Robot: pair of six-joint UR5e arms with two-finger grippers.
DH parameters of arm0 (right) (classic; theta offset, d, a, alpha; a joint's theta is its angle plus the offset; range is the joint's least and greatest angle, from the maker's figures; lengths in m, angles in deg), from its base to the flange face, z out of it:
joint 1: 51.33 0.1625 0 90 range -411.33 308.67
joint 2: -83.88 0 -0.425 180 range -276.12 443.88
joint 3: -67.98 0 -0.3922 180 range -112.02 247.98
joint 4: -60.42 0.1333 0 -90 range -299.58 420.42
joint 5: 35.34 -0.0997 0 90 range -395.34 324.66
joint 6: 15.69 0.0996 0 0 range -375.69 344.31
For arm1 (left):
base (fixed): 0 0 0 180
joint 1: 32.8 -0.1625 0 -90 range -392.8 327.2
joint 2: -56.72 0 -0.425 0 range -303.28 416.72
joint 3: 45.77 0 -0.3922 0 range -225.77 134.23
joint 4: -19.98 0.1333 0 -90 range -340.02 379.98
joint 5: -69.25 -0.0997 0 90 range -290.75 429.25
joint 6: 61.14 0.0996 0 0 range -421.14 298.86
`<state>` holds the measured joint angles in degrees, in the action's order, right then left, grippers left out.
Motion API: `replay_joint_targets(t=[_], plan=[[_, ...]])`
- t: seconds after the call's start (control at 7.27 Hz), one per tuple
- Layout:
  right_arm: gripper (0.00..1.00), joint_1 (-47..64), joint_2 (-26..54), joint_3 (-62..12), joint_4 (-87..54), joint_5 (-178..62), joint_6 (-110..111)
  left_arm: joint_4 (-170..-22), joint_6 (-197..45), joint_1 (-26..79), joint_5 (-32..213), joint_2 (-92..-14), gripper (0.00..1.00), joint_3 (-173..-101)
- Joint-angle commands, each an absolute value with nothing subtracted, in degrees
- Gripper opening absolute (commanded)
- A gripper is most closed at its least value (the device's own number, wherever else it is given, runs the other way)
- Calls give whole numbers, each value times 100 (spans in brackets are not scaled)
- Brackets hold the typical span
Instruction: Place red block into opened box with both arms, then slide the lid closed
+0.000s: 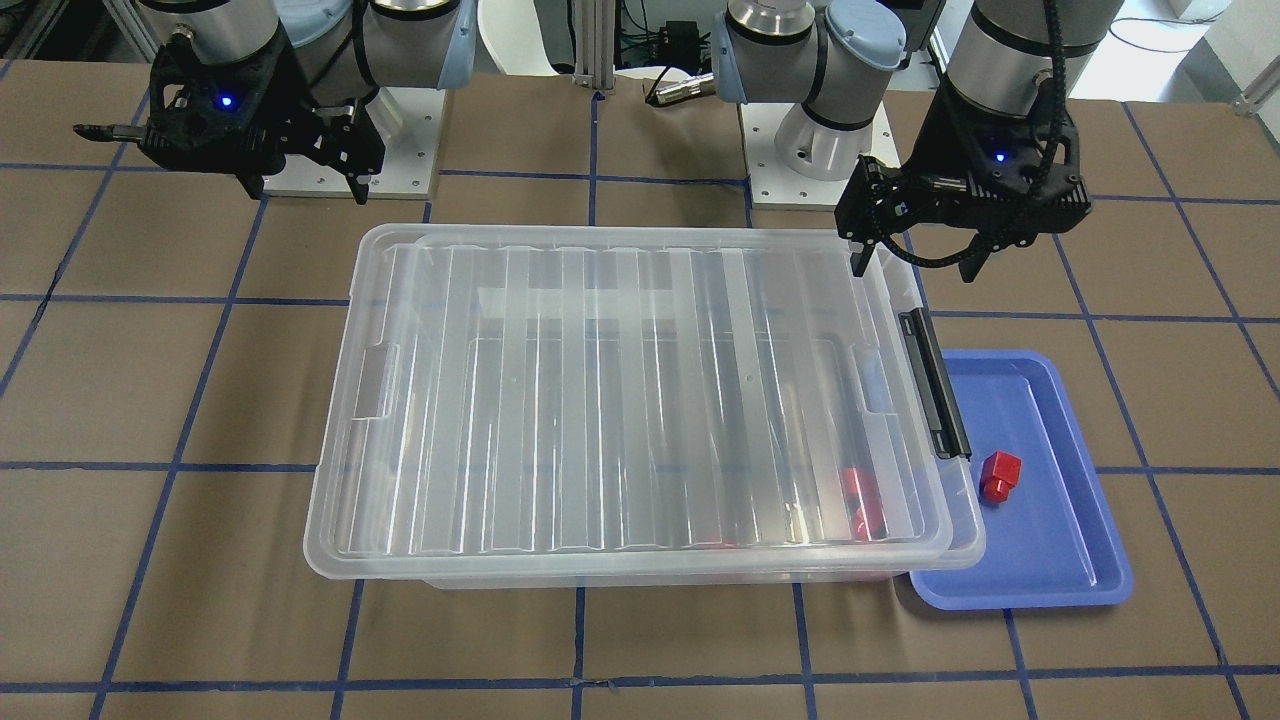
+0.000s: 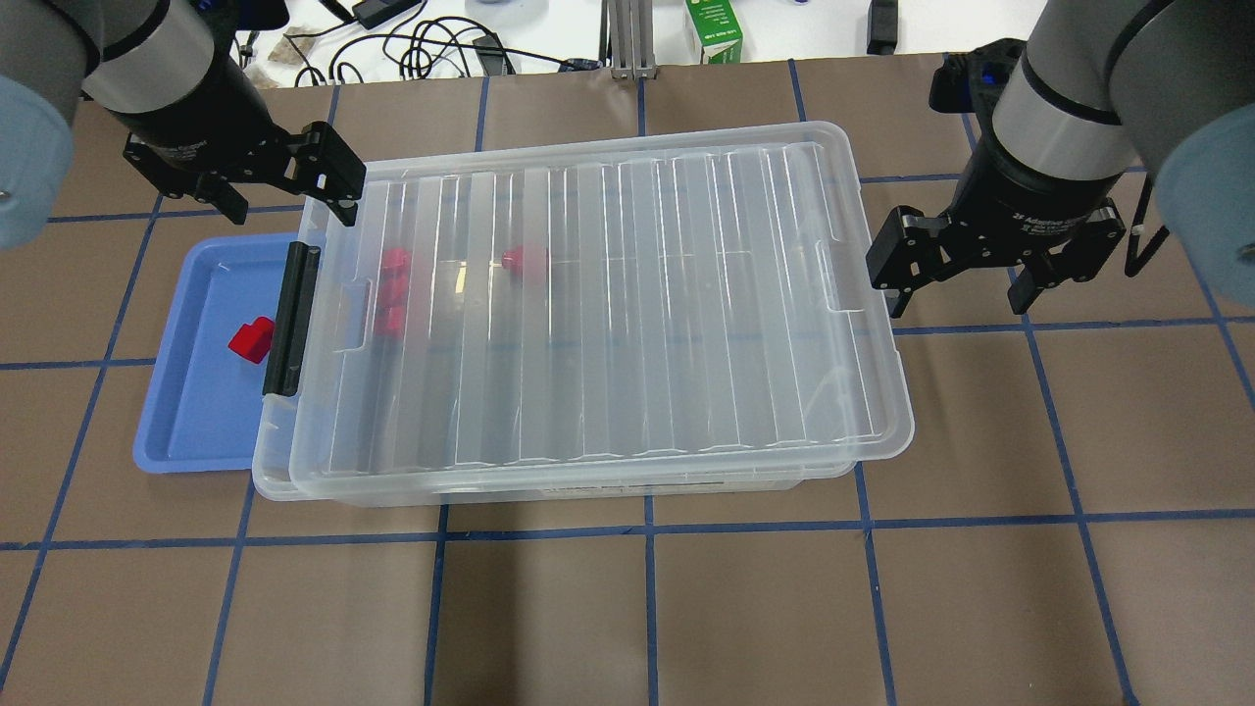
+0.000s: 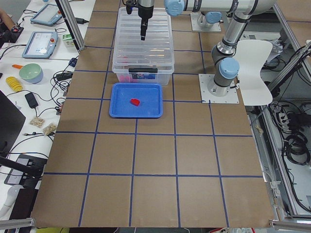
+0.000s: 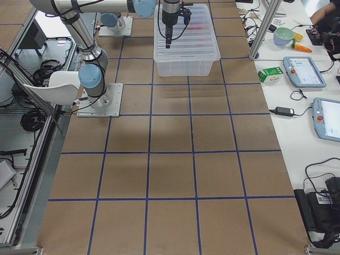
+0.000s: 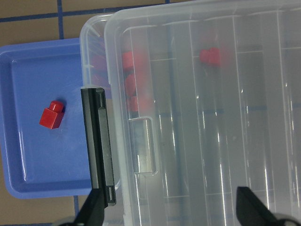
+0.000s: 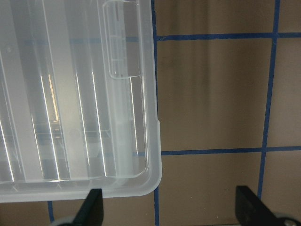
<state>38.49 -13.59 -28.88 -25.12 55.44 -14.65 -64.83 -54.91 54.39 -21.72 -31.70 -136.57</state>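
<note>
**Both grippers spread and empty over a nearly covered box**

Left gripper (image 2: pixel 279 191): fingers wide apart, nothing between them. Hangs over the left end of the box (image 2: pixel 549 487), above the black latch bar (image 2: pixel 292 319), touching nothing. Right gripper (image 2: pixel 956 284): equally spread and empty, over the right edge of the lid (image 2: pixel 627 314) and the bare table (image 2: pixel 980 588) beside it.

Lid: flat on the box, shifted slightly right. Overhangs the right end and leaves a thin strip of rim uncovered by the latch bar.

Inside the box, at the left end: red blocks (image 2: pixel 392 289) in a cluster, one a little apart toward the middle. Blurred through the ribbed plastic, count unclear.

Blue tray (image 2: pixel 186 412): just beside the box's left end, with another red block (image 2: pixel 252 340) lying on it.

In both wrist views, only fingertips visible, cut off at the bottom edge.
</note>
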Motion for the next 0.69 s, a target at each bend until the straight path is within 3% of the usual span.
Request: replay_joint_targets(t=[0.0, 0.55], plan=[[100, 3849, -1351, -2896, -2527, 5545, -1463, -6483, -5490, 5439, -2172, -3170, 100, -13656], [100, 3832, -1289, -2888, -2544, 5519, -1524, -6579, -5125, 5186, -2137, -3179, 100, -13656]])
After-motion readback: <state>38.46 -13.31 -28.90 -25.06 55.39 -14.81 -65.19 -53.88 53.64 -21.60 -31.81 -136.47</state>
